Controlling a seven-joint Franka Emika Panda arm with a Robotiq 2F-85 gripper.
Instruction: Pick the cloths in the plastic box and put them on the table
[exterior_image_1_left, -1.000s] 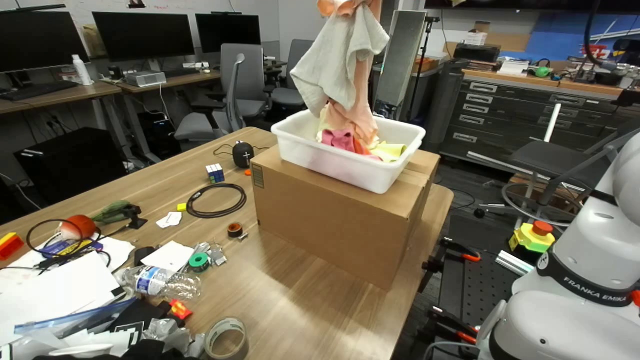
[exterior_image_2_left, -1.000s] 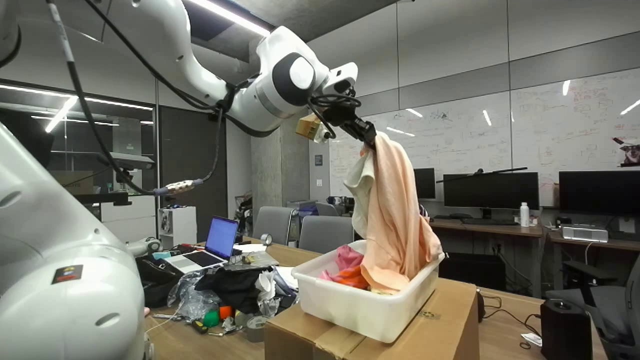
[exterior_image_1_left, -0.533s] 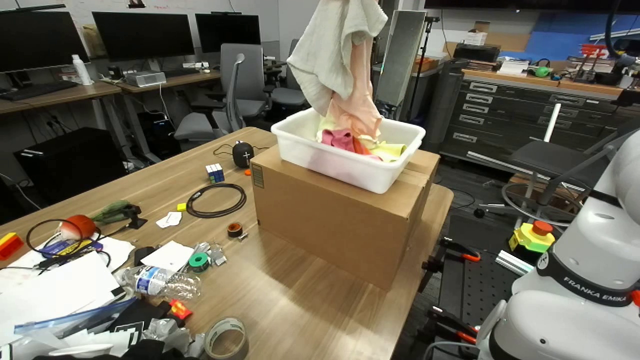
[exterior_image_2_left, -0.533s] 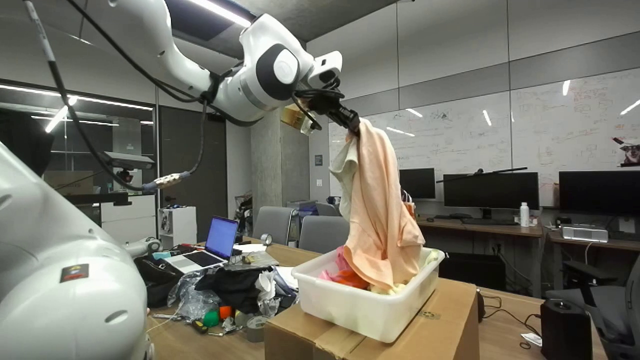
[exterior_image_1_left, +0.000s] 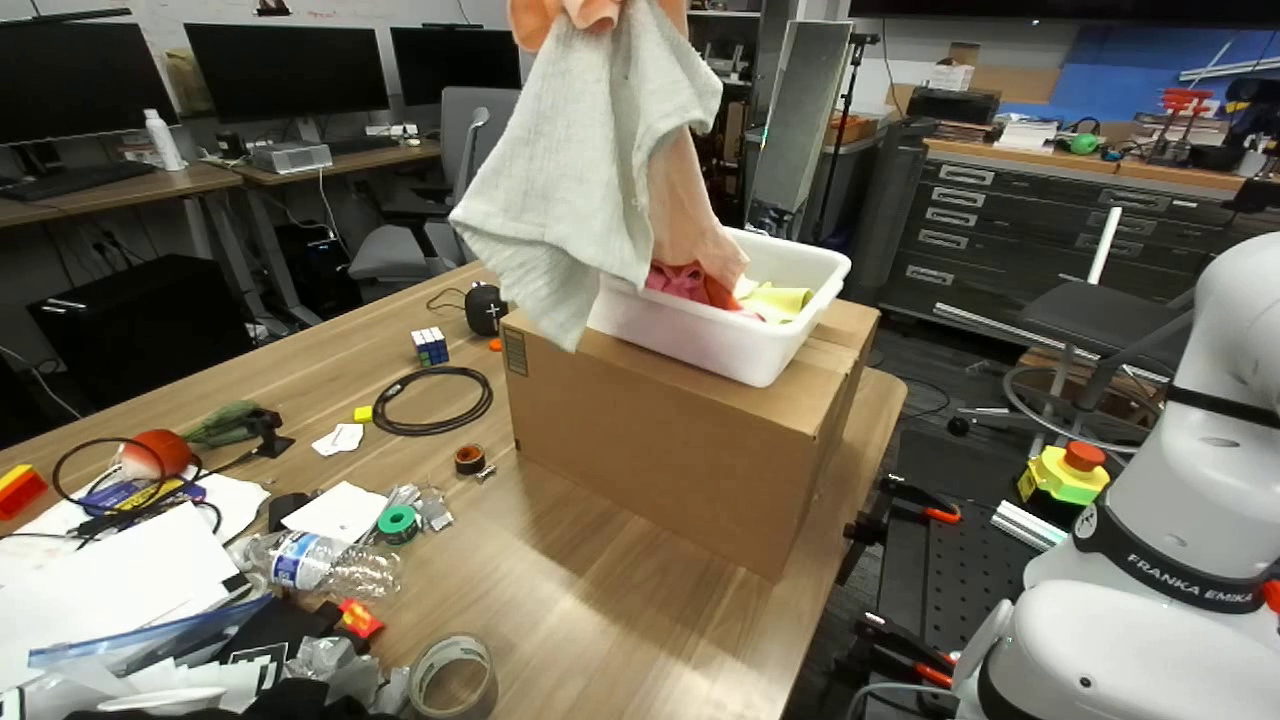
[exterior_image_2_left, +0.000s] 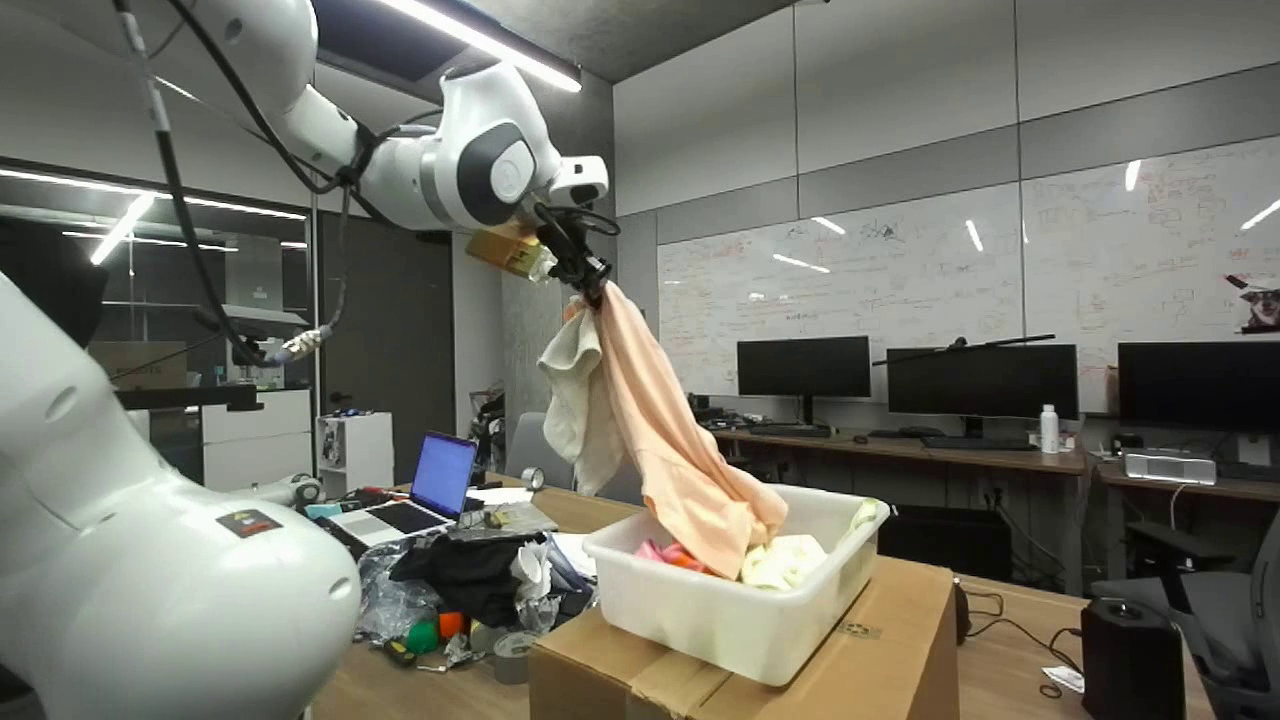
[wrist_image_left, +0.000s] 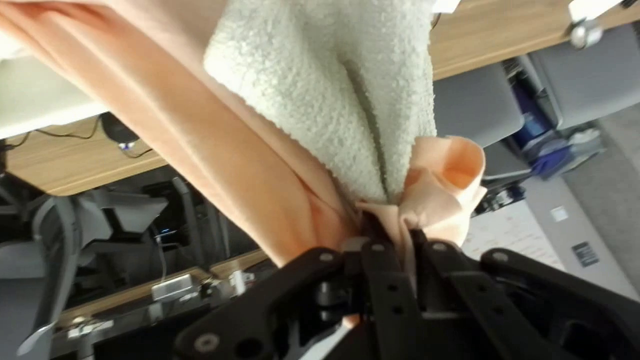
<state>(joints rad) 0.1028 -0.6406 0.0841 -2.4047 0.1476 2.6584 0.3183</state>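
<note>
Cloth of peach-orange fabric slants down into the white plastic tub, its upper end pinched tight in the gripper above the tub. Whitish terry cloth hangs from that same bunch, its visible tip apart from the tub. Pink-red cloth and pale yellow cloth lie within the tub. A brown cardboard box stands directly under the tub, and the wooden table carries the box. Lower than the tub, on that table, a black speaker and a Rubik's cube stand near it, while a clear water bottle lies well apart.
</note>
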